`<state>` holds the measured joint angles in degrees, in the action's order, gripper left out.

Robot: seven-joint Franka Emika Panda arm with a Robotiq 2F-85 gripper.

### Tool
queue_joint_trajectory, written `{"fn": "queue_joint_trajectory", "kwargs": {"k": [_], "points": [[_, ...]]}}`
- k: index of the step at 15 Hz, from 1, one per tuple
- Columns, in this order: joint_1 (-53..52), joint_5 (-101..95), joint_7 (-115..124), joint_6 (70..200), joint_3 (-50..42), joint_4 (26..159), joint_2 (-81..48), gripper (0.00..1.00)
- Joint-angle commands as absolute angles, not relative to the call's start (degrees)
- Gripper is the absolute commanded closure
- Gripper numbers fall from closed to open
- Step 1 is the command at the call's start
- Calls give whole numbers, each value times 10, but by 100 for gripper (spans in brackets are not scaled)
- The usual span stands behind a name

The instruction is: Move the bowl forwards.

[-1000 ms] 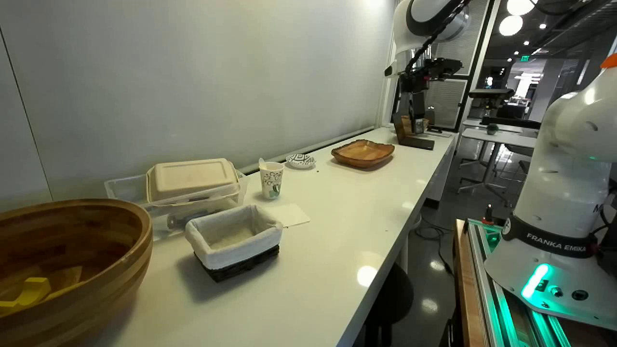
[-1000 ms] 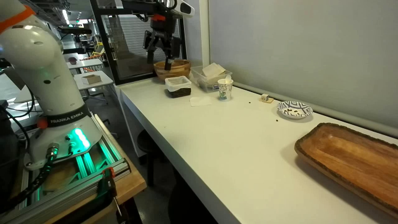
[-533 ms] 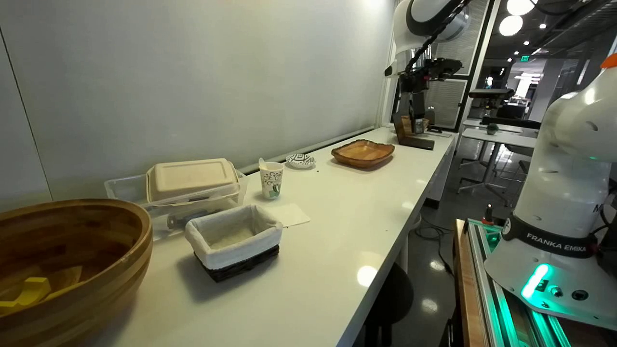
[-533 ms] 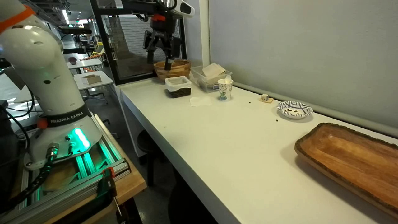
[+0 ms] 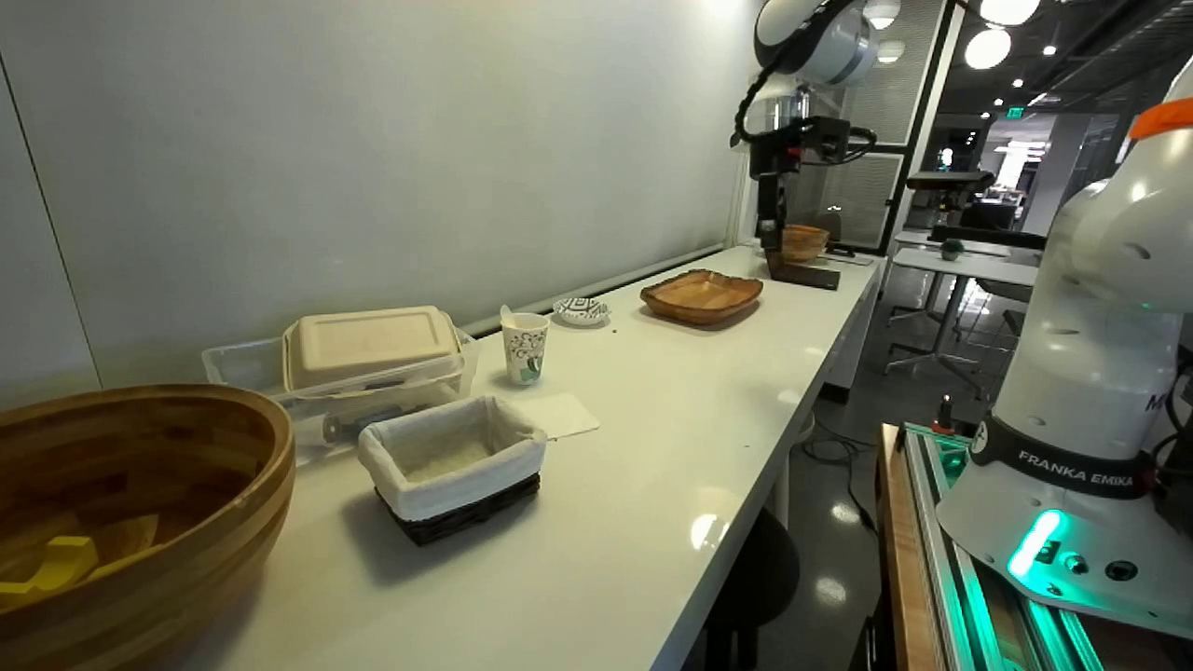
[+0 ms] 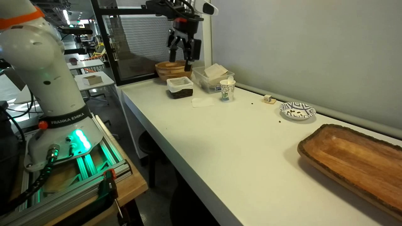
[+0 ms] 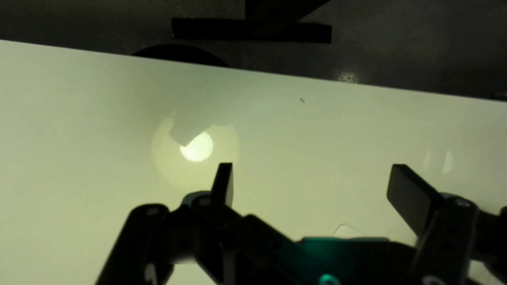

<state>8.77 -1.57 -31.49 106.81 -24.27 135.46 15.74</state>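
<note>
Must shift the bowl forwards, upright on the desk near the wall, between paper cup and wooden tray, likely parked there out of the way. Holds the claw high and spread apart, gripping nothing, presumably to clear the paper cup.

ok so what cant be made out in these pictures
Specks in the small bowl: too small to identify, exterior view
Yellow thing in the big bowl: cut off by the left edge, exterior view
Bottom of the cup: hidden by its wall, both exterior views
Pale corner: rest hidden by the gripper, wrist view
</note>
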Motion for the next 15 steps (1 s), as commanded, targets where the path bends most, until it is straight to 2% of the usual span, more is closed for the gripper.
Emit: {"fn": "queue_joint_trajectory", "kwargs": {"k": [1, 6, 13, 14, 15], "points": [[107, 65, -327, 1101, -255, 1257, 35, 0], [158, 155, -271, 1227, -230, 1145, -110, 0], [230, 197, -99, 1317, -177, 973, -284, 0], [231, 172, -140, 1317, -169, 1031, -228, 0], [237, 172, -120, 1317, -165, 1009, -249, 0]]}}
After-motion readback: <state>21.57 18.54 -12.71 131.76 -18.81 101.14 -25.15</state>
